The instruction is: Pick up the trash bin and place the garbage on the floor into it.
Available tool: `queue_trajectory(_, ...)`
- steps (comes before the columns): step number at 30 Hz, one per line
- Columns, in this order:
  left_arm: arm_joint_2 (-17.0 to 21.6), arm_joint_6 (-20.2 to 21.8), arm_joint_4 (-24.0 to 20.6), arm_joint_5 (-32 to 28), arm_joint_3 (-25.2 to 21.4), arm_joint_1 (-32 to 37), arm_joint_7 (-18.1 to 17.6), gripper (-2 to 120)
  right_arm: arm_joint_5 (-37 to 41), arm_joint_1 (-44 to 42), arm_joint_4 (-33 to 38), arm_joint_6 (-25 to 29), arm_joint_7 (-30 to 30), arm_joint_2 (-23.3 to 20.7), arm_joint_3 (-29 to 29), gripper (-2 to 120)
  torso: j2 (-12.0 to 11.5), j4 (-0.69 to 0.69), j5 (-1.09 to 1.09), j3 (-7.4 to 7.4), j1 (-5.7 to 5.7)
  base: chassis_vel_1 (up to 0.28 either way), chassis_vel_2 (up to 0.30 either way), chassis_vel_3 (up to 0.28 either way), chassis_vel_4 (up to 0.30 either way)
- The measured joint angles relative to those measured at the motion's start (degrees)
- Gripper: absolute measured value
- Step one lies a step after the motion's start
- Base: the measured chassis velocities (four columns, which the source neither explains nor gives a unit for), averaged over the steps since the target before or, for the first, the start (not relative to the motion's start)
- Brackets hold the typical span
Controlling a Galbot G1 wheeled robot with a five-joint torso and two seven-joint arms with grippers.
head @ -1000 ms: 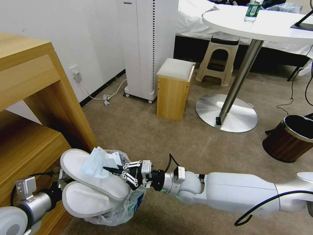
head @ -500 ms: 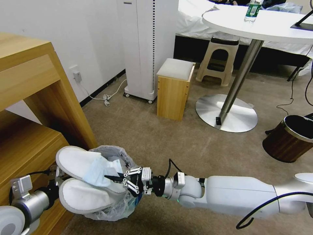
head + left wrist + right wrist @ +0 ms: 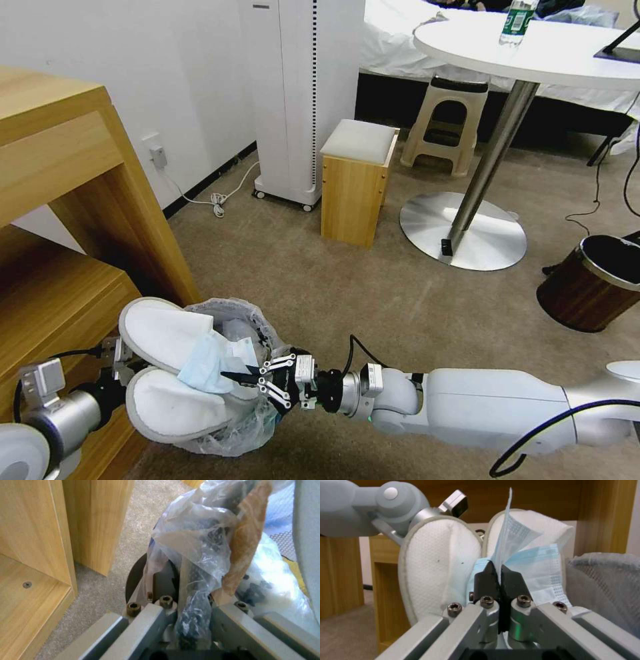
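Observation:
The trash bin [image 3: 237, 427], lined with a crinkly clear bag, hangs tilted just above the beige floor [image 3: 373, 293]. My left gripper [image 3: 119, 357] is shut on its rim, and the left wrist view shows that gripper [image 3: 195, 597] clamped over rim and bag [image 3: 196, 537]. Two white slippers [image 3: 167, 333] stick out of the bin's mouth. My right gripper [image 3: 235, 379] is shut on a light-blue mask [image 3: 210, 363] draped over the slippers. In the right wrist view the gripper [image 3: 500, 572] pinches the mask [image 3: 533, 562] in front of the slippers [image 3: 436, 567].
A wooden shelf unit [image 3: 60, 220] stands tight against the bin on the left. A wood-brown metal-rimmed bin [image 3: 593, 283] sits at the right. Farther off are a round table's metal base [image 3: 463, 230], a small wooden stool [image 3: 357, 183] and a white appliance [image 3: 300, 100].
My right gripper has carried the mask lower and nearer, from on top of the slippers to between them. The bin and slippers shifted slightly in the left gripper's hold.

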Motion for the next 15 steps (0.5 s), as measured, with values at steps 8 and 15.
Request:
queue_trajectory(8,-0.13,0.02,-0.68,-0.08,-0.09,0.26,-0.03,0,-0.38,-0.29,0.12,-1.03,0.4,-0.46,0.86,12,0.0,0.0,0.0,0.0,0.0,0.0,0.0,0.0,0.0)
queue_trajectory(15,-0.29,0.07,-0.72,-0.09,-0.05,0.4,-0.05,0,-0.47,-0.28,0.16,-1.34,0.5,-0.45,1.01,41,0.0,0.0,0.0,0.0,0.0,0.0,0.0,0.0,0.0)
